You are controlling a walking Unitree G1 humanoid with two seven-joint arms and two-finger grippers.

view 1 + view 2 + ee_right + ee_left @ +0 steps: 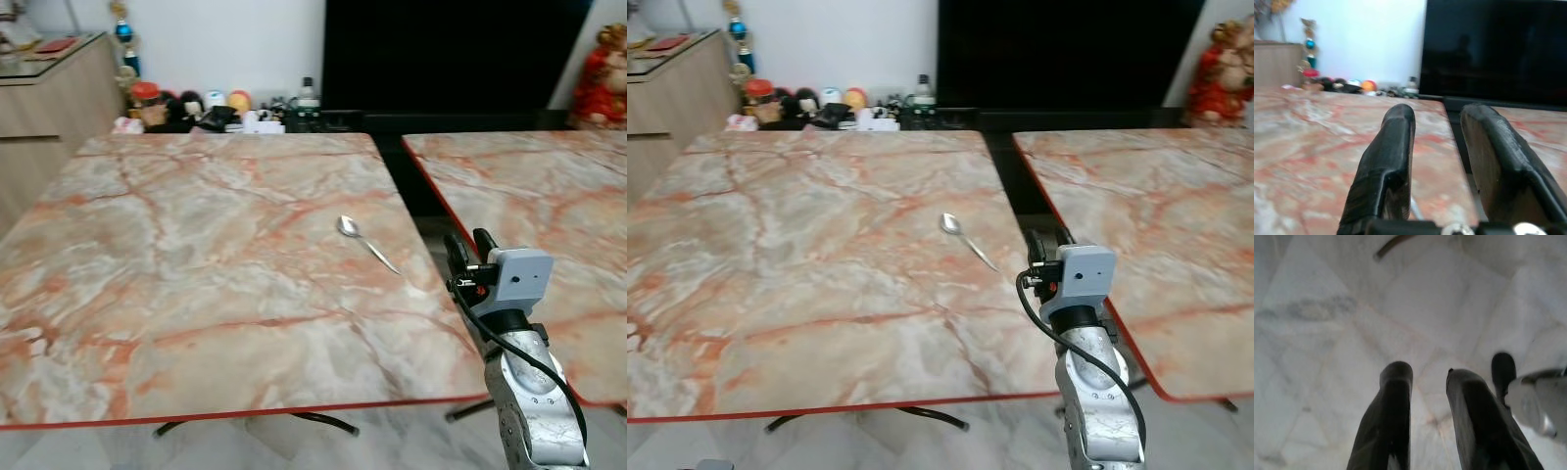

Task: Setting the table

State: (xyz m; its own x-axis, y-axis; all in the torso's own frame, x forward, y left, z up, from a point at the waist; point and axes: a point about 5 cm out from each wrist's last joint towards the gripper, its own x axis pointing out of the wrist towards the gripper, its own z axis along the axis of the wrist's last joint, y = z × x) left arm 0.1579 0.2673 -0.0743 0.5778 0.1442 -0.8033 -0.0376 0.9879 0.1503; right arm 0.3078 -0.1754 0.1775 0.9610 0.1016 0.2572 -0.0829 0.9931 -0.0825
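Observation:
A metal spoon (364, 241) lies on the pink-veined marble table (196, 255), toward its right side, bowl pointing away from me. My right gripper (469, 251) is raised beside the table's right edge, a little nearer to me than the spoon and to its right. Its two black fingers (1392, 161) stand apart with nothing between them, pointing across the tabletop. The spoon's handle tip (1414, 209) peeks out low between them. My left gripper (1427, 382) hangs idle over the pale tiled floor, its fingers parted and empty.
A second marble table (529, 196) stands to the right, across a narrow gap. A big dark screen (441, 54) fills the back wall, with small ornaments and toys (196, 106) at about table height to its left. A wooden cabinet (49, 98) stands at the far left.

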